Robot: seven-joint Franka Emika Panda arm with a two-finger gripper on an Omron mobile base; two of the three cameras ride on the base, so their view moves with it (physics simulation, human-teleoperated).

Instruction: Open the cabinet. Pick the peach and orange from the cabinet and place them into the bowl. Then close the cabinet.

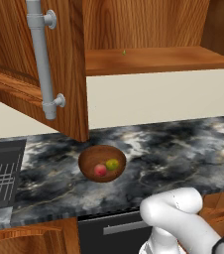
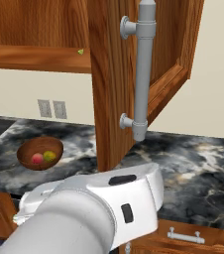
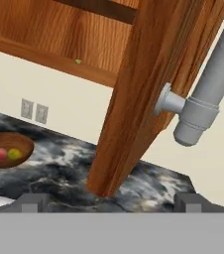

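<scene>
The cabinet [image 1: 153,59] stands open, both doors swung out over the counter. Its left door's bar handle [image 1: 44,64] shows in the left base view and the right door's bar handle [image 2: 142,69] in the right base view. The dark wooden bowl [image 1: 102,162] sits on the marble counter with the peach [image 1: 100,170] and the orange [image 1: 112,164] inside. In the hand view my gripper [image 3: 111,202] is open and holds nothing. It sits just before the right door's lower edge [image 3: 129,124], with that door's handle [image 3: 205,94] up to the right and the bowl [image 3: 7,149] far left.
A dark sink with a dish rack [image 1: 0,173] lies at the counter's left end. Two wall outlets [image 2: 52,109] sit behind the bowl. A drawer handle [image 2: 186,235] shows below the counter's front edge. My white arm [image 2: 94,208] fills the foreground.
</scene>
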